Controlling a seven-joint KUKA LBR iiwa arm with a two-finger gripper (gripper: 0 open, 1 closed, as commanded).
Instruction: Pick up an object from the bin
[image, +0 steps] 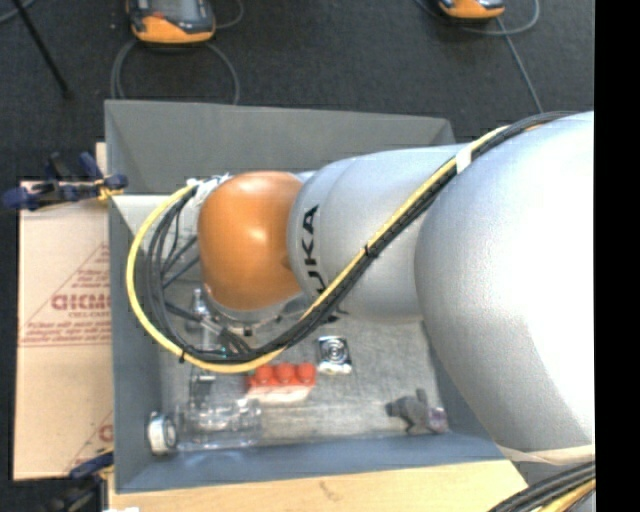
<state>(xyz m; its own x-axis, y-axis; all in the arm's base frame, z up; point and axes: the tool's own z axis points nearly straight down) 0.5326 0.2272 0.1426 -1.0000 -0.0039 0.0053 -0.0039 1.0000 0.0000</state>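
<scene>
Count of loose things on the bin (300, 135) floor: 4 kinds, 1 of each, 4 in total.

- red block (282, 380), three round bumps in a row: 1
- metal piece (333, 353), small, shiny, squarish: 1
- dark grey piece (418, 412) with a purple end: 1
- clear plastic thing (215, 420) with a white round end: 1

Bins: 1. Part of the floor lies hidden under the arm (480, 260), so the count covers the uncovered floor alone.

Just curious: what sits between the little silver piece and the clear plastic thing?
In the camera view, a red block lies between the silver piece and the clear plastic thing.
</scene>
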